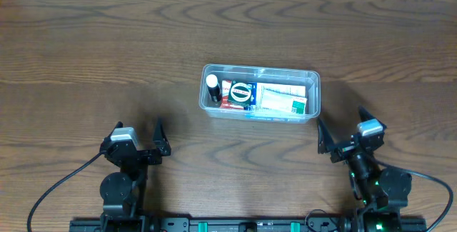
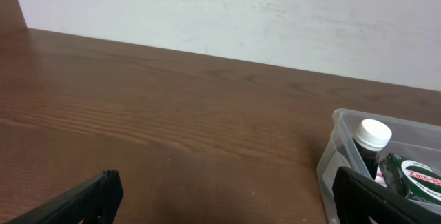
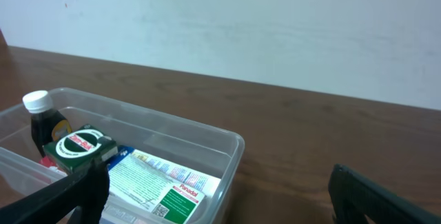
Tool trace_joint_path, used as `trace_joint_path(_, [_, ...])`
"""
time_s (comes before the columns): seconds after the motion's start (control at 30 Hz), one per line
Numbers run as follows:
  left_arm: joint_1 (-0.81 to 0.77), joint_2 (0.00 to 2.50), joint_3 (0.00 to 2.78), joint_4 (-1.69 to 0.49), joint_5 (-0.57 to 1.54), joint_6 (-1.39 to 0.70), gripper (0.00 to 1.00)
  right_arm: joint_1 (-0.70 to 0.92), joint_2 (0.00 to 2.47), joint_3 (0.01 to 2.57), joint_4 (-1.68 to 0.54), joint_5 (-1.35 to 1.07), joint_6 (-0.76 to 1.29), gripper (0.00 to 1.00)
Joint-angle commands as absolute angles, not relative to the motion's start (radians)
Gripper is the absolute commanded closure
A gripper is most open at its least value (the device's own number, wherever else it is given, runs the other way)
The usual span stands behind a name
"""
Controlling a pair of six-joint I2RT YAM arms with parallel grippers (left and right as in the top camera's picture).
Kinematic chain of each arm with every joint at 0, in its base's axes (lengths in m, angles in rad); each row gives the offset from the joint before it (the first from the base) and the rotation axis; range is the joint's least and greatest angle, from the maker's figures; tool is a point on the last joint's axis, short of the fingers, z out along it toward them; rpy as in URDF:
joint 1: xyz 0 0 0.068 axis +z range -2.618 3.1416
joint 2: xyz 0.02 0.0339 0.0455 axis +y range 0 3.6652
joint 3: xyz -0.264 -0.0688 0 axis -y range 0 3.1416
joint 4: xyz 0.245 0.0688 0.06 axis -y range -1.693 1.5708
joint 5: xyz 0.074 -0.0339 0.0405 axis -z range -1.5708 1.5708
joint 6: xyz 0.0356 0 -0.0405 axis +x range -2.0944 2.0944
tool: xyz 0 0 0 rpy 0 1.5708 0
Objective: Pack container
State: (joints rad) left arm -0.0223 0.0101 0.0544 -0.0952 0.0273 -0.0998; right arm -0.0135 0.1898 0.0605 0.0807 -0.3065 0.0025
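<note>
Centrally on the brown wooden table [image 1: 86,46] we see the container [image 1: 259,68], a clear tub lying with its long side across the table. Inside it we can name 3 things. A dark bottle [image 1: 212,87] with a white cap stands upright at the left end. A green packet [image 1: 242,93] with a round label sits just beside it. A white and green box [image 1: 282,98] lies flat and fills the right half. A red edge shows between the bottle and the packet, and we cannot tell what it belongs to.

The left gripper [image 1: 137,129] sits toward the table's front, well left of the tub and apart from it, with bare wood between them. Its 2 fingers are spread wide and hold nothing.

The right gripper [image 1: 341,121] is likewise spread and empty. From overhead, 1 of its fingertips lies just beside the tub's right front corner, and we cannot tell whether it touches.

From the left wrist, 1 of the fingers [image 2: 375,198] covers the tub's near corner below the bottle. From the right wrist, a finger [image 3: 69,189] hides the tub's near wall under the packet. Behind the table stands a white wall [image 2: 275,17].
</note>
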Motion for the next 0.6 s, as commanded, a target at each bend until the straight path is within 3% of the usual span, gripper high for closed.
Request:
trace_joint_path(0.0, [-0.018,0.004,0.022,-0.106,0.042,-0.086,0.02,0.001,0.142,0.016,0.086,-0.292,-0.016,0.01])
trace_joint_path(0.3, [-0.018,0.004,0.022,-0.106,0.042,-0.086,0.02,0.009,0.128,0.006,-0.064,-0.153,-0.016,0.01])
trace_joint_path(0.57, [-0.018,0.004,0.022,-0.106,0.042,-0.086,0.02,0.009,0.088,0.006,-0.063,-0.142,-0.023,0.01])
